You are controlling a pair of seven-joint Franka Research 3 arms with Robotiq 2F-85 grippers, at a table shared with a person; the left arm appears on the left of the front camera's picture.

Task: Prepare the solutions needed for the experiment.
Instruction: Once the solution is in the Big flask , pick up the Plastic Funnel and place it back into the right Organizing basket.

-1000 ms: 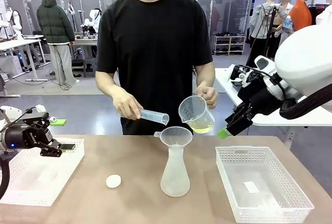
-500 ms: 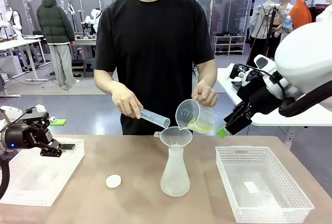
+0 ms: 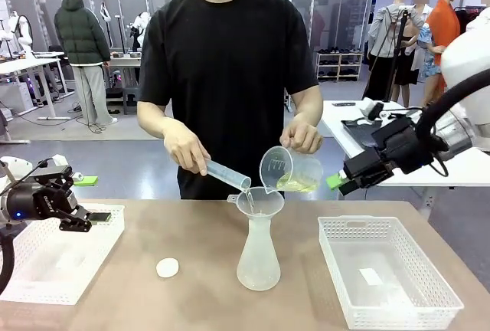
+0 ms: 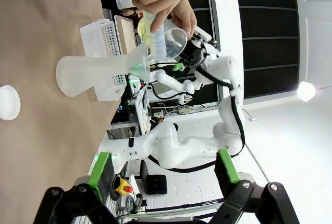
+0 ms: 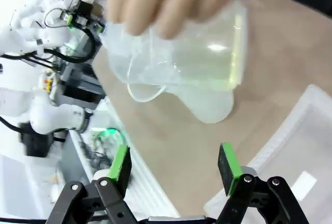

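Across the table a person tilts a clear measuring cylinder (image 3: 227, 173) over the funnel (image 3: 260, 201) set in a conical flask (image 3: 258, 258); a thin stream runs into the funnel. The person's other hand holds a tilted beaker (image 3: 289, 170) with the pale yellow-green solution (image 3: 297, 185) lying shallow in it. My right gripper (image 3: 341, 185) hovers open just right of the beaker; in its wrist view the gripper (image 5: 174, 164) faces the beaker (image 5: 181, 58) and solution (image 5: 207, 81). My left gripper (image 3: 96, 216) stands open and empty at the far left; its wrist view (image 4: 163, 169) shows the flask (image 4: 83, 73).
A small white cap (image 3: 168, 267) lies on the table left of the flask. One white mesh basket (image 3: 383, 277) sits at the front right, another (image 3: 46, 270) under my left gripper. The flask and cap stand between them.
The person tipped the cylinder further, and liquid now streams into the funnel. The beaker tilted toward the funnel. My right arm swung lower and its gripper shifted slightly right. The left arm stayed still.
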